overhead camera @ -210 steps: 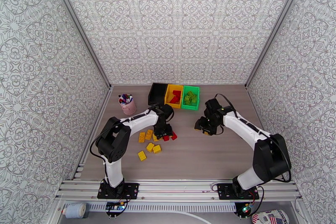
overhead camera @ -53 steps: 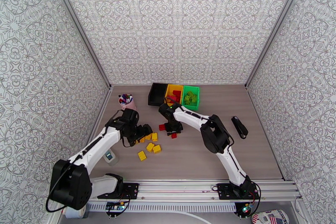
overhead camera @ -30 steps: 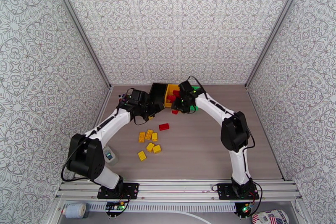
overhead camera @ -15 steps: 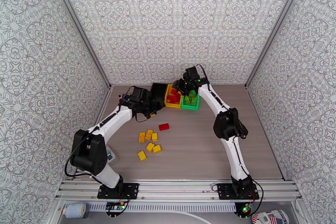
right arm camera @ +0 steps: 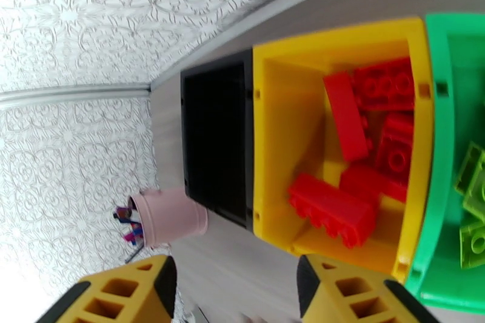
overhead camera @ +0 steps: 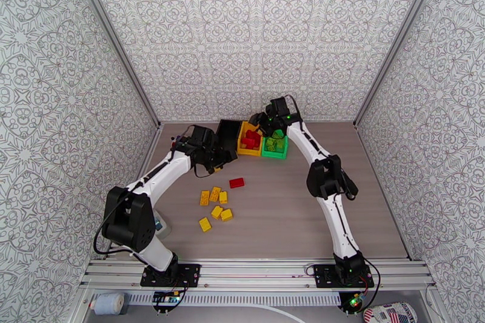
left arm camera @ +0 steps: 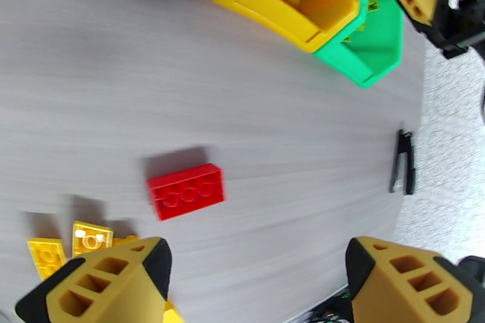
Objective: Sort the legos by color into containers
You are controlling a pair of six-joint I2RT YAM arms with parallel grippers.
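- Grey wood-grain tabletop [overhead camera: 291,227], boxed in by white wall panels with a grey floral pattern [overhead camera: 254,33].
- First tool: left gripper [left arm camera: 254,276]. Yellow-padded jaws spread wide, released, gripping no brick. It hangs over the table just on the near side of the black bin.
- Under it lies one red studded plastic brick [left arm camera: 186,191], flat on the bare table with its hollow underside up, touching no other brick.
- Nearer the arm bases is a loose cluster of yellow studded plastic bricks [overhead camera: 216,203]. About six in the overhead view, some touching.
- Second tool: right gripper [right arm camera: 236,294]. Jaws parted, released, hovering above the row of bins at the far edge.
- Below it is the yellow open-top rectangular plastic bin [right arm camera: 285,118], holding a jumbled pile of red bricks [right arm camera: 330,203].
- Black open-top plastic bin [right arm camera: 215,136] sits against the yellow bin's left side.
- Green open-top plastic bin [right arm camera: 442,154] sits against its right side, holding light green studded bricks [right arm camera: 473,197].
- Pink cup of pens [right arm camera: 170,221] stands near the black bin, not touching it.
- Slim black object [left arm camera: 403,162] lies to the right, well apart from the bricks. What it is I cannot tell.
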